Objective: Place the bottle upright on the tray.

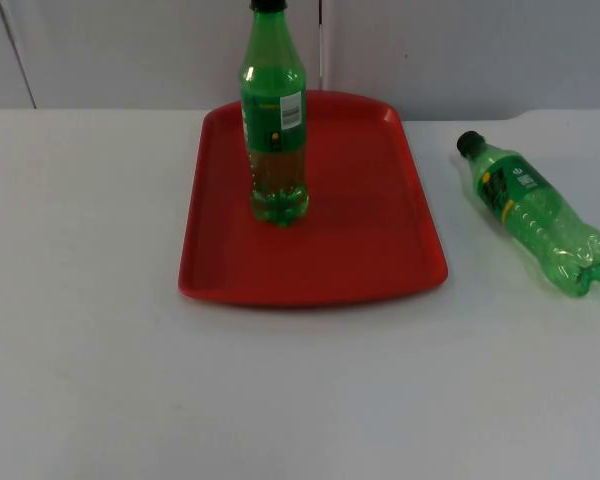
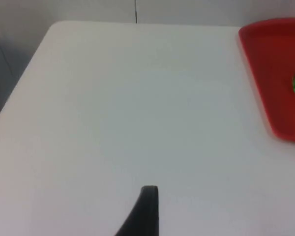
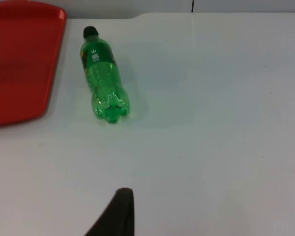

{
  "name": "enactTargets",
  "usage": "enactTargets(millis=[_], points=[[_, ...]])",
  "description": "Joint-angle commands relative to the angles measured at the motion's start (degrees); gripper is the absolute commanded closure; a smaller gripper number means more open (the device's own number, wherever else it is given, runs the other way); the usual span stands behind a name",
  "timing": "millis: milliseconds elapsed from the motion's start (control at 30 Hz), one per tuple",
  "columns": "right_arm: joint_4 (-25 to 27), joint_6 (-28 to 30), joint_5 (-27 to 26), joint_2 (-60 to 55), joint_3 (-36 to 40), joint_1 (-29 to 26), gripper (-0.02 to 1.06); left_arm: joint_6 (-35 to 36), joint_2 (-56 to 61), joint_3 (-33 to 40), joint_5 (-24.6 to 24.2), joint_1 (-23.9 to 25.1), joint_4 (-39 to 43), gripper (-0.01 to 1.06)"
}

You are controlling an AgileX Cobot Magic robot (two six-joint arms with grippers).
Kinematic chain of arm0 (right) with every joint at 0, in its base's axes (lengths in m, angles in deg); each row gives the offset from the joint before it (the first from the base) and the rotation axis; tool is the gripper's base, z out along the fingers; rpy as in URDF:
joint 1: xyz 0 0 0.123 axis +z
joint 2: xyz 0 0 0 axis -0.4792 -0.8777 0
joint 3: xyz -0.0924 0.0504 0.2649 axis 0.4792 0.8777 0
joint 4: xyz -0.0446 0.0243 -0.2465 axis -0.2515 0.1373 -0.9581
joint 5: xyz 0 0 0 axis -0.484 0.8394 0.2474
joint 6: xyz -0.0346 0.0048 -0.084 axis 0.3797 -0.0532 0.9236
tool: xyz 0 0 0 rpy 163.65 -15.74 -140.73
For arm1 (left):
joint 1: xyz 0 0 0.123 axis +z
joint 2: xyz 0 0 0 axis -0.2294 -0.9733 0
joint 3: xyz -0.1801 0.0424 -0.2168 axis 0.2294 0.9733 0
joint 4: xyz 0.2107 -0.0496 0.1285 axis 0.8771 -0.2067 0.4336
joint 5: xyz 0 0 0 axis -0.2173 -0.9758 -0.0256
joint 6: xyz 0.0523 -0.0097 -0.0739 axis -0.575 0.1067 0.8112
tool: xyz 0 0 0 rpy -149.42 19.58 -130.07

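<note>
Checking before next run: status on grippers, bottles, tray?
Both arms waiting, off the work. One green bottle upright on red tray. Second green bottle lying on table, right of tray. Nothing blocking.

The left hand (image 2: 146, 206) shows one black fingertip, smooth and matte, curving up to a narrow, squared-off end. The right hand (image 3: 119, 209) shows the same: a black, tapering fingertip with a blunt tip.

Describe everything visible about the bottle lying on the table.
The lying bottle is clear green plastic with a black cap and a green label near its neck. It looks empty. It lies on its side on the white table, right of the red tray and apart from it, cap toward the wall, lobed base toward the front. Nothing else touches it.
</note>
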Motion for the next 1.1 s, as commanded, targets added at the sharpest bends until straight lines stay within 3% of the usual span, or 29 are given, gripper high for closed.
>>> enactTargets(millis=[0,467,633,1067], points=[[-0.3,0.45,-0.39,0.25,0.14,-0.32,-0.01,-0.11,0.24,0.75,-0.66,-0.47,0.46,0.19],[-0.3,0.45,-0.39,0.25,0.14,-0.32,-0.01,-0.11,0.24,0.73,-0.66,-0.47,0.72,0.19],[-0.3,0.45,-0.39,0.25,0.14,-0.32,-0.01,-0.11,0.24,0.73,-0.66,-0.47,0.73,0.0],[-0.3,0.45,-0.39,0.25,0.14,-0.32,-0.01,-0.11,0.24,0.73,-0.66,-0.47,0.73,0.0]])
